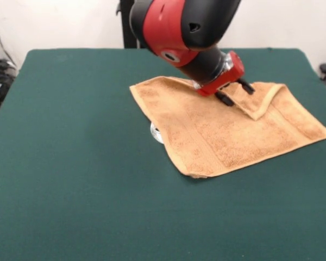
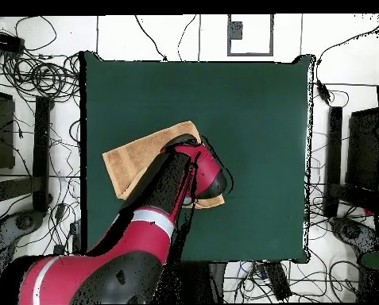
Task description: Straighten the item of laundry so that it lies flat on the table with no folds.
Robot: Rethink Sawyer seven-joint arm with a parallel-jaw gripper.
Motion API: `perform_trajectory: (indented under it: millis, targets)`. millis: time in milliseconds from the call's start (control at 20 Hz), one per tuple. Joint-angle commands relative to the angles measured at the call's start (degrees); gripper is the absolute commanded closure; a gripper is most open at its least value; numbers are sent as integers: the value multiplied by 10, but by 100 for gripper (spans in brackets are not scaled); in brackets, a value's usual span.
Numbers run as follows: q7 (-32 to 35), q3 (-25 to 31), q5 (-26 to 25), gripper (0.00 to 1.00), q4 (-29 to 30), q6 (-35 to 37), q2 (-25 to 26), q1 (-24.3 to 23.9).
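Front view: the gripper (image 1: pixel 234 92) hangs low over the towel (image 1: pixel 223 130), its two black fingers (image 1: pixel 224 98) spread apart and holding nothing (whether the tips touch the cloth cannot be told). Just beyond the fingers, toward the picture's right, one corner of the towel is doubled back on itself as a triangular flap (image 1: pixel 261 98); the rest of the cloth lies spread below and to either side of the fingers on the table (image 1: pixel 70 163). A small shiny object (image 1: pixel 156 132) shows at the towel's left edge, well away from the fingers; what it is cannot be told. Overhead view: the arm (image 2: pixel 156 218) covers much of the towel (image 2: pixel 137 159), and the fingers are hidden beneath the wrist, so their state cannot be read here; the cloth lies left of the table's (image 2: pixel 256 119) centre. Handling, as a judgement: the terry cloth looks light, soft and limp, unlikely to slip against the felt-like top and in no way fragile, so it should drag and drape rather than slide stiffly. The sensible hold is the free tip of the flap, pinched and drawn outward, away from the towel's middle, until the fold opens.
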Motion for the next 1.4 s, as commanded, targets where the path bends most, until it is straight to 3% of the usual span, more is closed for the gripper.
perform_trajectory:
  millis: [50,450,850,1400]
  targets:
    - [276,80,-10,0,6,-47,66,-1]
    - [311,83,-12,0,27,-115,59,6]
    - [320,40,15,0,118,-149,-10,44]
    - [304,50,0,0,123,-162,-24,27]
